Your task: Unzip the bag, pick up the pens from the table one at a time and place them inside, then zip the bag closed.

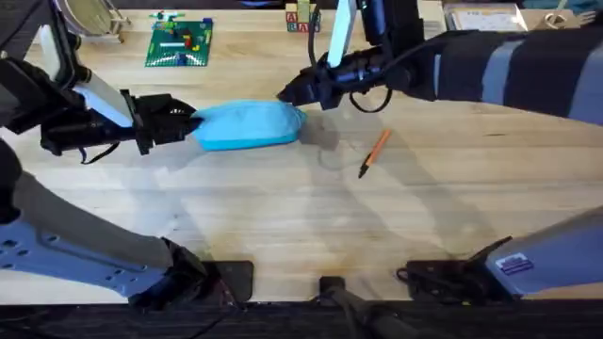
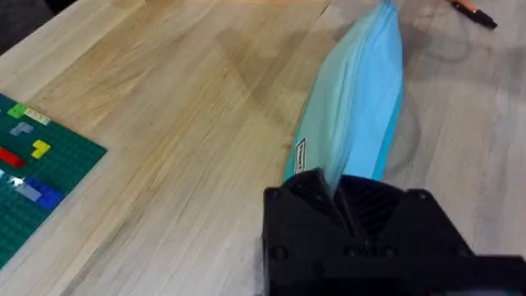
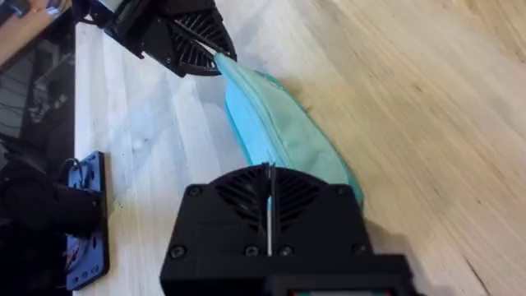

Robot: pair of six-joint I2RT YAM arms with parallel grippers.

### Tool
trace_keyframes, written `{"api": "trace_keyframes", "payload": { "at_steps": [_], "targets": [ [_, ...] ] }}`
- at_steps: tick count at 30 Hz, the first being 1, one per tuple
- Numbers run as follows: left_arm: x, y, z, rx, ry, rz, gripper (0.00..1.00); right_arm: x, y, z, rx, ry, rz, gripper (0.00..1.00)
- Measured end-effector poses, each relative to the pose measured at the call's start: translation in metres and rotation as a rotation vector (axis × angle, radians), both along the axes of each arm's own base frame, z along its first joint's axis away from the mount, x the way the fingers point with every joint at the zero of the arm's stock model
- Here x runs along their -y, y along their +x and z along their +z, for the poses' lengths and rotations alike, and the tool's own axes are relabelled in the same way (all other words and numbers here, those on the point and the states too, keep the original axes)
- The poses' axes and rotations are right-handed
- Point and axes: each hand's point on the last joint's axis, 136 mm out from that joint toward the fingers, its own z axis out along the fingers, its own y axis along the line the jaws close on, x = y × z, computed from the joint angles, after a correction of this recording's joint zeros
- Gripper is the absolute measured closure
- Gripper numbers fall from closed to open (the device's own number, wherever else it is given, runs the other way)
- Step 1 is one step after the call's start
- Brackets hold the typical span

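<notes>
The light-blue bag (image 1: 247, 124) lies on the table (image 1: 283, 217), stretched between my two grippers. Its left end is pinched in my shut left gripper (image 1: 193, 124), which the left wrist view shows with fabric running into it (image 2: 333, 185). At the bag's right end (image 3: 279, 131) my right gripper (image 1: 283, 94) is shut, with the fabric meeting its closed fingertips (image 3: 269, 168); the zipper pull is hidden there. One orange pen (image 1: 374, 153) with a black tip lies loose on the table to the right of the bag, also seen as the pen (image 2: 475, 10) in the left wrist view.
A green brick baseplate (image 1: 179, 43) with small bricks sits at the back left, also visible as the baseplate (image 2: 33, 181). Small blocks (image 1: 301, 19) stand at the back centre. Bare wood stretches in front of the bag and the pen.
</notes>
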Motion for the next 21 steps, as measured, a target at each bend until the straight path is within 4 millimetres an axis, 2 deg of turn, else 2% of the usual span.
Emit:
{"api": "trace_keyframes", "payload": {
  "at_steps": [9, 21],
  "targets": [
    [0.0, 0.0, 0.0, 0.0, 0.0, 0.0, 0.959, -0.014, 0.0, 0.014, 0.063, 0.036, 0.026, 0.972],
    [0.0, 0.0, 0.0, 0.0, 0.0, 0.0, 0.959, -0.038, -0.018, 0.021, 0.101, 0.059, 0.091, 0.971]
  ]
}}
